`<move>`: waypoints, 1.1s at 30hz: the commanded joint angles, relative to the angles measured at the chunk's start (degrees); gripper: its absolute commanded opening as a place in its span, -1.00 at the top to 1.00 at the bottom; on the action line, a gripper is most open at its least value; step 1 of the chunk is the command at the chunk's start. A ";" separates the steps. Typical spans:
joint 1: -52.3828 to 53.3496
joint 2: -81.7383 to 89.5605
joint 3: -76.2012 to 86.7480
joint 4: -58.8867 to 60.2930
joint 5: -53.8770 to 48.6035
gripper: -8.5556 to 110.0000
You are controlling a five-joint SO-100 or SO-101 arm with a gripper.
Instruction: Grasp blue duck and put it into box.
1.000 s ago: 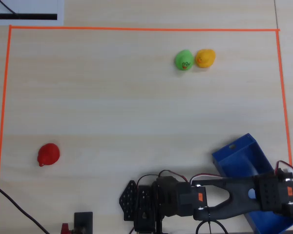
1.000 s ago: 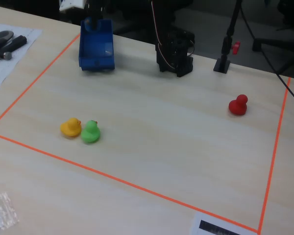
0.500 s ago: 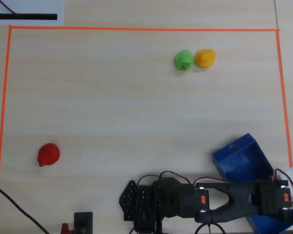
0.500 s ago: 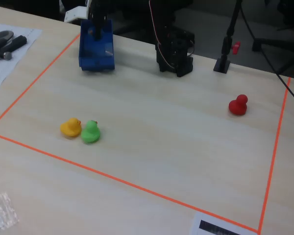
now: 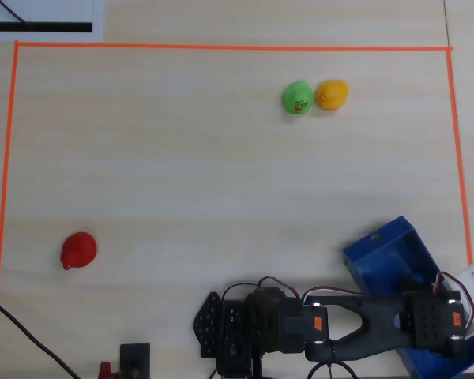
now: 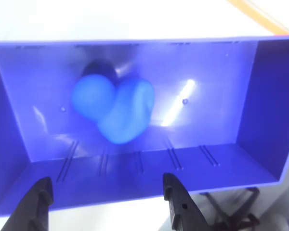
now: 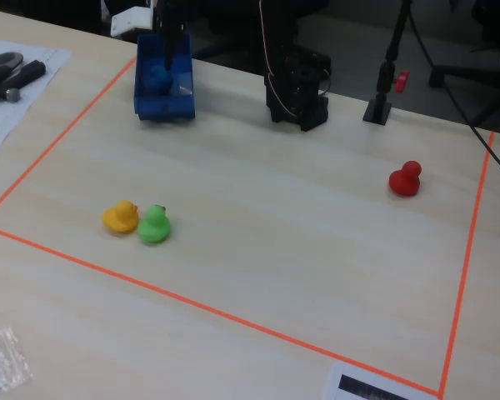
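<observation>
Wrist view: the small rounded bright-blue rubber duck (image 6: 114, 108) lies on the floor of the long dark-blue plastic box (image 6: 241, 144), apparently on its side, though glare blurs it. The end effector (image 6: 106, 199) hangs above, its fingers spread apart and empty, clear of the duck.

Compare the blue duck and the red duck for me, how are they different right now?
The blue duck is bright blue and lies inside the box; the red duck is red and sits on the bare table. In the fixed view the blue duck is close beneath the gripper, while the red duck stands alone, far from it. Both are small rounded ducks.
</observation>
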 commanded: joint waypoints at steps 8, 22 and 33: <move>-44.82 13.62 -2.11 -15.21 30.41 0.85; -93.16 77.96 69.87 -8.96 26.98 0.85; -94.83 96.24 90.35 -3.96 24.79 0.85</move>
